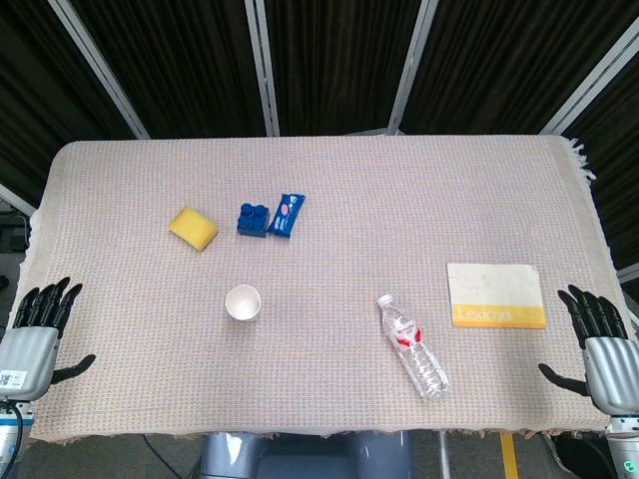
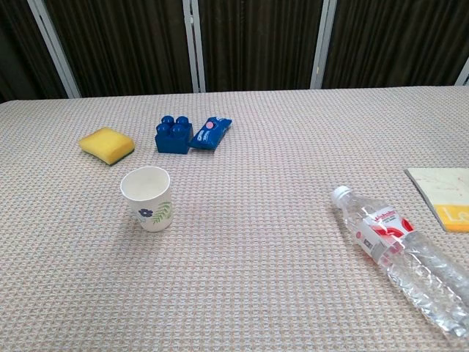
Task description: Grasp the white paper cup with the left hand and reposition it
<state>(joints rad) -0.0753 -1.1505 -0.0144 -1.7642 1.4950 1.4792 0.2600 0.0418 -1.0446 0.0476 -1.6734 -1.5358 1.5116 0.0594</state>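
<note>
The white paper cup (image 1: 243, 302) stands upright on the table left of centre; in the chest view the cup (image 2: 147, 198) shows a small flower print on its side. My left hand (image 1: 35, 334) hovers at the table's near left corner, fingers spread, holding nothing, well to the left of the cup. At the near right corner my right hand (image 1: 601, 344) is likewise spread and empty. Neither hand appears in the chest view.
A yellow sponge (image 1: 194, 228), a blue toy block (image 1: 252, 220) and a blue packet (image 1: 288, 214) lie beyond the cup. A clear water bottle (image 1: 412, 345) lies on its side right of centre. A white and yellow book (image 1: 495, 294) rests at the right.
</note>
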